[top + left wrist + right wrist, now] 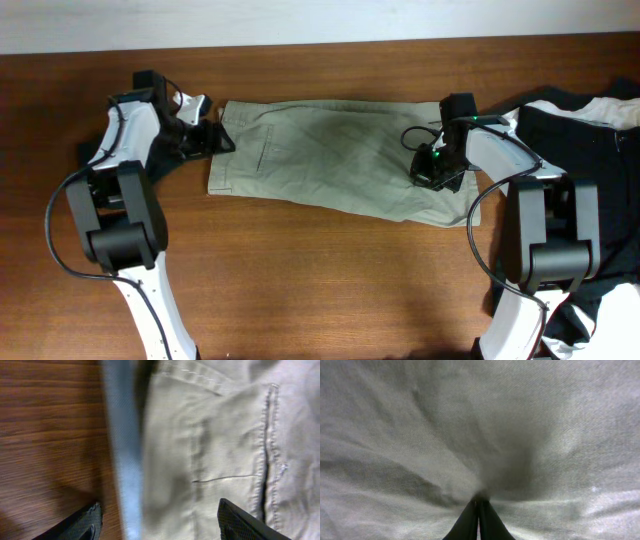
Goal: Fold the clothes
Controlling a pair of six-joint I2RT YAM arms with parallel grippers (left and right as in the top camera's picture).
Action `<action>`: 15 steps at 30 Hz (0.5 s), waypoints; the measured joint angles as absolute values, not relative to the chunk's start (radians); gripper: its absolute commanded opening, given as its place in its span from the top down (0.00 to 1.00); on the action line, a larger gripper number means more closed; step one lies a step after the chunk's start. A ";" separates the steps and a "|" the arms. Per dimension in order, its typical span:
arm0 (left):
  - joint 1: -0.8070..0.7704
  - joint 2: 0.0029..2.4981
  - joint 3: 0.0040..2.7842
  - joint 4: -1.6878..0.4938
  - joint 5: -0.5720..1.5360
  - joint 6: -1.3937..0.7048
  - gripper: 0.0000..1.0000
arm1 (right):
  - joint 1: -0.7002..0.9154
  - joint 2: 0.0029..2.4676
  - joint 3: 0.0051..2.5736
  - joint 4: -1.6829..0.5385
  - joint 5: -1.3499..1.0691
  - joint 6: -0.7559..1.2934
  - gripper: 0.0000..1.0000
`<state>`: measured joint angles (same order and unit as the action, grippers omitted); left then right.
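Note:
The khaki-beige shorts (320,150) lie spread flat across the middle of the table. My left gripper (218,140) is at their left end, open. In the left wrist view its fingers (160,527) straddle the shorts' edge (215,450), where a pale blue lining strip (122,445) shows. My right gripper (432,172) rests on the shorts' right part. In the right wrist view its fingers (479,507) are shut together, pinching the puckered khaki cloth (470,420).
A pile of black clothes (575,135) with a white garment (612,110) lies at the table's right edge, under and behind my right arm. More dark cloth hangs at the front right (600,310). The brown wooden table (300,280) shows in front.

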<state>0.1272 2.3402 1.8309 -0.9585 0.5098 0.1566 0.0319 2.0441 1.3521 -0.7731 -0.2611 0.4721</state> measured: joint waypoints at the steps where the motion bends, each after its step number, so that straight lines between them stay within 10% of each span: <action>1: 0.113 2.339 1.828 -0.956 0.521 0.152 0.38 | 0.032 2.044 1.352 -0.773 -0.261 0.472 0.91; 8: 0.094 2.397 1.830 -0.929 0.643 0.103 0.99 | 0.032 2.047 1.357 -0.784 -0.258 0.472 0.96; 15: 0.102 2.459 2.078 -1.306 0.565 0.142 1.00 | 0.004 1.991 1.363 -0.991 -0.240 0.471 0.95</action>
<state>0.1024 2.4588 2.0781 -1.3064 0.5648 0.1421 0.0040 1.9915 1.3632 -0.9905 -0.2398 0.4713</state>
